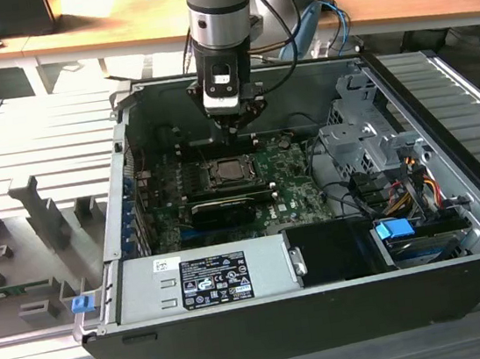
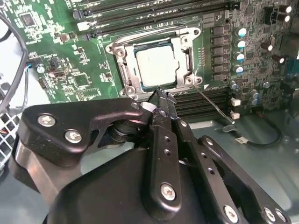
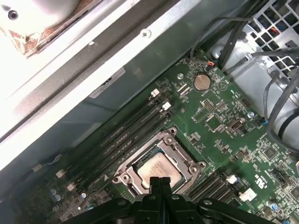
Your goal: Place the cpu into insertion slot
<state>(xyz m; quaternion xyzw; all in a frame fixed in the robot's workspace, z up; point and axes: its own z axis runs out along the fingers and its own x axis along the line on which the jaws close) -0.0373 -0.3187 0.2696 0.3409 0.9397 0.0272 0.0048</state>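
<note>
- My hand [image 1: 234,120] hangs above the open computer case [image 1: 450,161], over the motherboard [image 1: 288,177], with my fingertips [image 2: 161,100] pressed together and nothing between them.
- The cpu [image 2: 156,67] already lies inside the insertion slot [image 2: 154,63]; in both wrist views its dull silver top sits within the silvery frame, and my fingertips are just beside the frame's near edge, apart from the chip.
- I judge the placing itself done and my hand free of the chip; the work now is to keep clear without disturbing it.
- To do this well, I should keep my closed tips away from the thin wire lever [image 2: 212,102], which runs out from the frame's corner close to my hand, and from the memory slots [image 3: 135,128] alongside.
- Any movement should be straight up off the board rather than sideways, so that nothing drags across the socket.
- The cpu lies flat, metal face up, edges parallel to the frame's sides. It looks level and not tilted, though I cannot tell whether it is fully seated on the contacts.
- It is square, so it has no real long axis; its sides run along and across the memory slots.
</note>
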